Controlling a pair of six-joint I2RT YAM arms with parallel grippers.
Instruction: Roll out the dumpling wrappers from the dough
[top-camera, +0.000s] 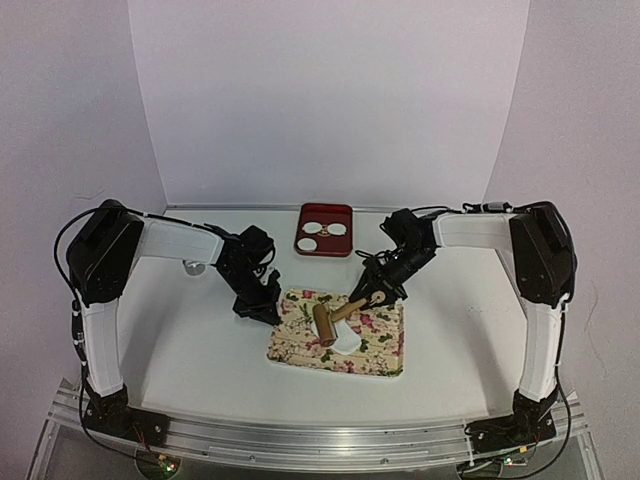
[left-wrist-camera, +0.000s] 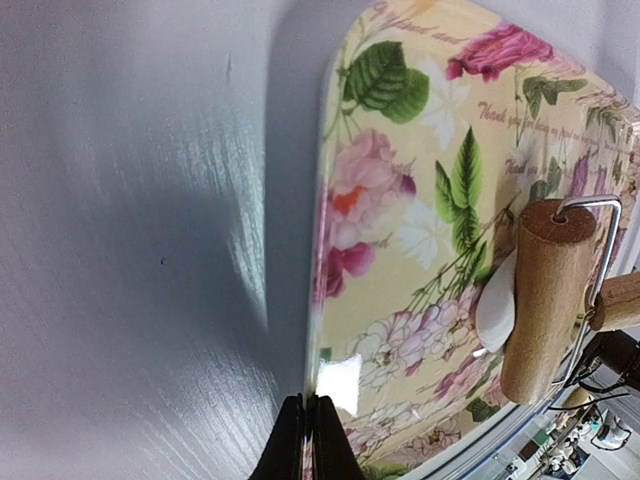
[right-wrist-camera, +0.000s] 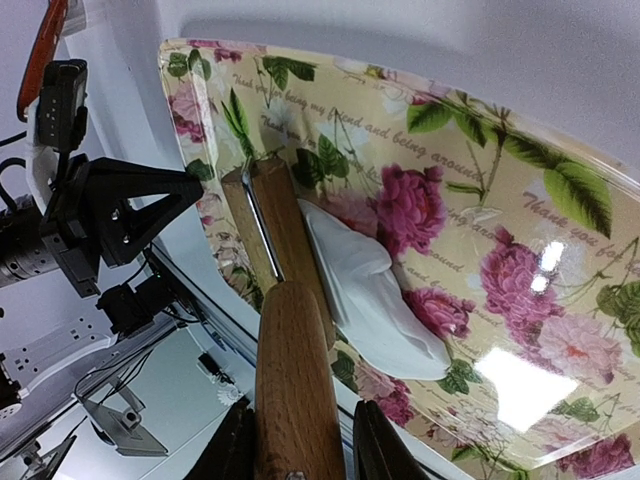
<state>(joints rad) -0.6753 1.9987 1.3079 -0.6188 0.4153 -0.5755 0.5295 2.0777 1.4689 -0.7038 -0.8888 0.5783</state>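
While the right gripper (right-wrist-camera: 300, 450) clamps the wooden handle of a small rolling pin (top-camera: 324, 322), the pin's barrel rests on a flowered mat (top-camera: 300, 348) with its side against a soft lump of white dough (top-camera: 347, 342). The dough lies on the mat close to its middle, partly tucked beside the barrel. The left gripper (left-wrist-camera: 308, 445) pinches the mat's left edge between its fingers. The mat sits at the middle of the white table (top-camera: 200, 350), nearer the near edge than the far one. At the middle of the table's far edge stands a red tray (top-camera: 300, 235) holding three round white wrappers (top-camera: 312, 240), lying flat and well apart from the dough.
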